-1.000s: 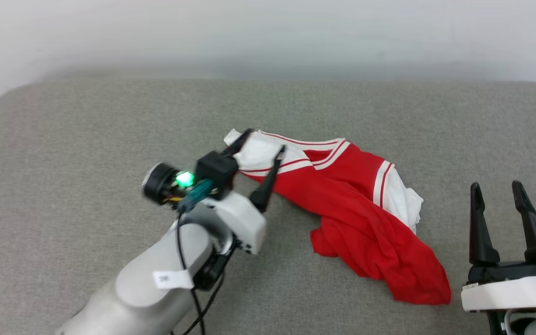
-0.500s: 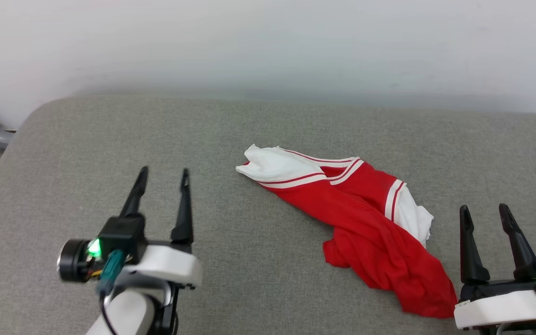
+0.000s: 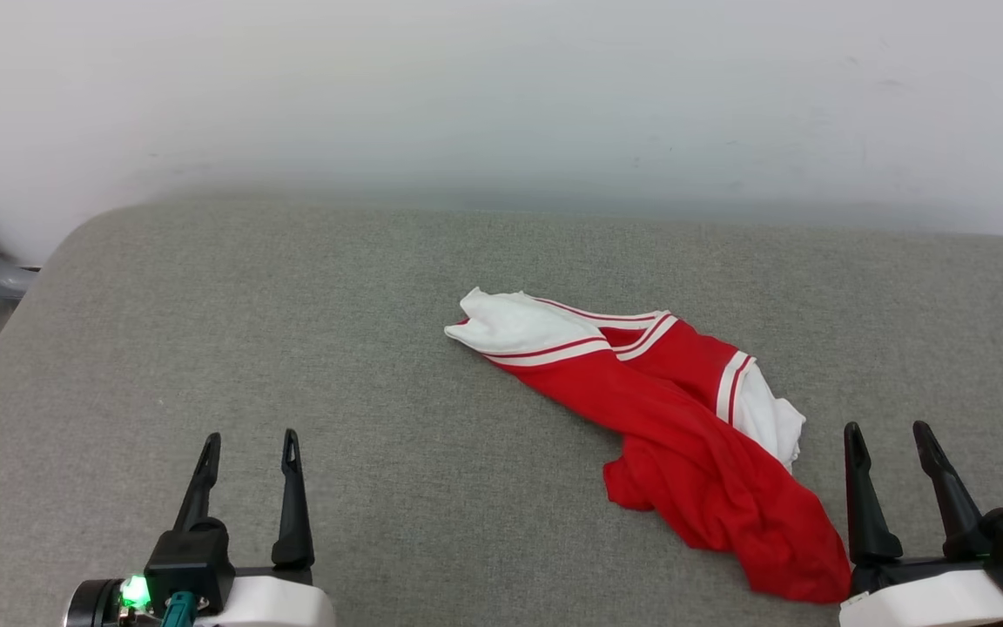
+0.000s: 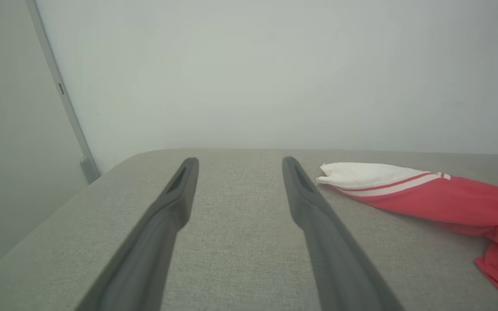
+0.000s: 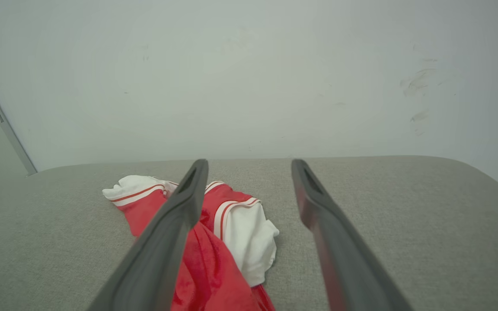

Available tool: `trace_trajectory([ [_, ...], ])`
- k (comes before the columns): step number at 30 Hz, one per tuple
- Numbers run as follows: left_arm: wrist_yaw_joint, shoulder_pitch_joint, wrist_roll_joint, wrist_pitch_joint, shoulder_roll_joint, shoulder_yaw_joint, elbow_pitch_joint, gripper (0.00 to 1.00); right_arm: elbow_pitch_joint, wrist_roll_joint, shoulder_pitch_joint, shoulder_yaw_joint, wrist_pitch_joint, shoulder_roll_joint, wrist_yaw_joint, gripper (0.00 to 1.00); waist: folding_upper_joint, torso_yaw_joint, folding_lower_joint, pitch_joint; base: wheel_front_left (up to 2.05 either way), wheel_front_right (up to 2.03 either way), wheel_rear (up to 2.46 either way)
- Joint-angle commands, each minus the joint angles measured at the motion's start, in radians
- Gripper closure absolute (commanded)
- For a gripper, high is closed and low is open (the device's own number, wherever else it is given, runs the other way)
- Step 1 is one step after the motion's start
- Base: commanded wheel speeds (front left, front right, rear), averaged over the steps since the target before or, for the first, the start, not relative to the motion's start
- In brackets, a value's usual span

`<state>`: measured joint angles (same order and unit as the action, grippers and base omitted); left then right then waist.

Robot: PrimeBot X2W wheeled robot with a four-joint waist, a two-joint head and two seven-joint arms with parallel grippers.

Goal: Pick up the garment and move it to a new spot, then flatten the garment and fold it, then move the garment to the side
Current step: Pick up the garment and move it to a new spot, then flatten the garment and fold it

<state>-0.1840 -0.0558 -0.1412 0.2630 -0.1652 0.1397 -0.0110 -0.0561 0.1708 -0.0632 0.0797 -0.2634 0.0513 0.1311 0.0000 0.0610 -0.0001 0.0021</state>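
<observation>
Garment (image 3: pixel 684 418) — a red jersey with white sleeves — lies crumpled in a diagonal heap on the grey padded surface (image 3: pixel 292 313), right of centre. Left gripper (image 3: pixel 252 435) and right gripper (image 3: pixel 886 427) sit low at either side, jaws wide apart, holding nothing. Flattening, folding and moving aside look undone; whether the first relocation is finished cannot be told.

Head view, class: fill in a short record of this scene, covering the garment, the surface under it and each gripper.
garment: red jersey T-shirt with white, stripe-trimmed sleeves
garment state: crumpled, unfolded, lying free
surface: grey fabric pad
left gripper: fingers apart, empty, well clear of the shirt
right gripper: fingers apart, empty, beside the shirt's near end
task stage: flattening and folding not yet done
</observation>
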Motion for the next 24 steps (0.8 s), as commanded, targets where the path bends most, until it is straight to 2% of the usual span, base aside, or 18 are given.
trace_trajectory([
  [1,0.005,-0.010,0.007,0.003,0.009,-0.008,-0.004,0.00,-0.001,0.002,-0.014,-0.001,-0.002,-0.002,-0.001,0.00,0.0000,0.001,0.0001,-0.001,0.00,0.00,0.00],
  [10,0.077,-0.037,0.067,0.003,0.044,-0.050,-0.018,0.00,-0.009,-0.007,-0.023,-0.004,-0.002,-0.002,-0.001,0.00,0.0000,0.007,0.0001,-0.006,0.00,0.00,0.00],
  [24,0.116,-0.043,0.102,0.003,0.078,-0.086,-0.036,0.00,-0.022,-0.014,-0.021,-0.011,-0.002,-0.002,-0.001,0.00,0.0000,0.011,0.0001,-0.015,0.00,0.00,0.00],
])
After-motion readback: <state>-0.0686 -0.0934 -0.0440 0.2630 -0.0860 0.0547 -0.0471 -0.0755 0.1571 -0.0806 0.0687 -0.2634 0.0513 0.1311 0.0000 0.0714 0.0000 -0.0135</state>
